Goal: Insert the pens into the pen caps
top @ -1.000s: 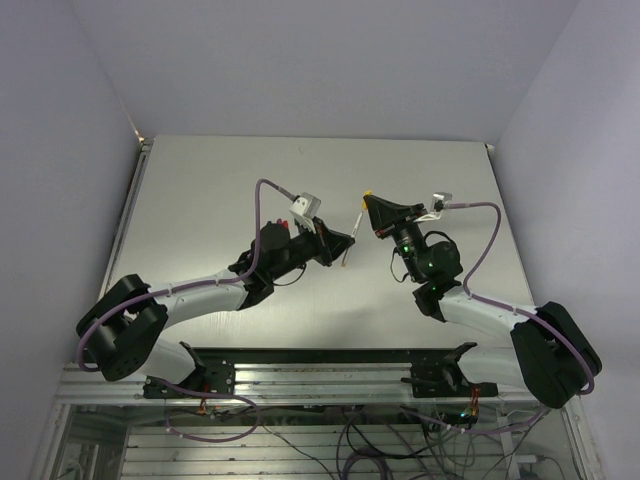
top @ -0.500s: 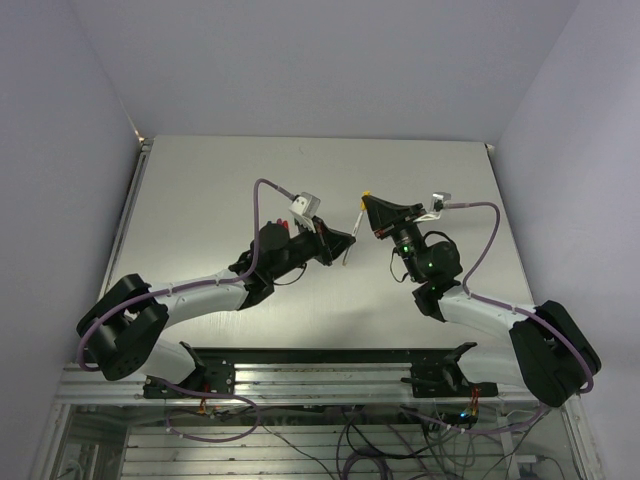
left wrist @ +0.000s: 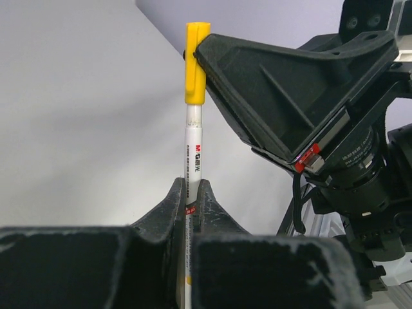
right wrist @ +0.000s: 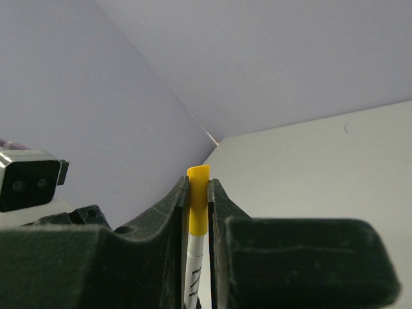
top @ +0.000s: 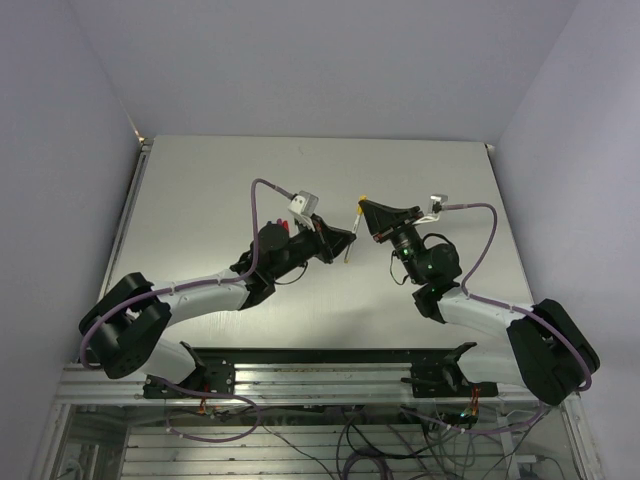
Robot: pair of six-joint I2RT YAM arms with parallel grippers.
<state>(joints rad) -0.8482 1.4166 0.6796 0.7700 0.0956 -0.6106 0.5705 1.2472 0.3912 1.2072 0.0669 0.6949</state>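
Pale grey table point(top: 200, 200), lilac walls. Both my arms meet over the middle of it, off the surface.

Left gripper point(left wrist: 191, 187): clamped narrow on the pen point(left wrist: 193, 148), low on its white barrel. The pen stands up out of my fingers.

Right gripper point(right wrist: 197, 185): pinched on the yellow cap point(right wrist: 197, 209), fingers nearly closed with only the cap between them.

Per view:
- Top: grippers nose to nose. The pen is a thin tilted sliver and the cap a yellow dot at its far end. Too small there to judge contact.
- Left wrist: the cap sits over the pen's top end, clip on the left. Black print on the barrel is readable as text. One right finger lies against the cap's side; the other is hidden behind it.
- Right wrist: shows both right fingers flanking the cap, with the white barrel running down below it. My left fingers are out of sight here. A white camera box point(right wrist: 29, 180) shows at the left edge.

How far the cap is pushed home: cannot tell from any view.
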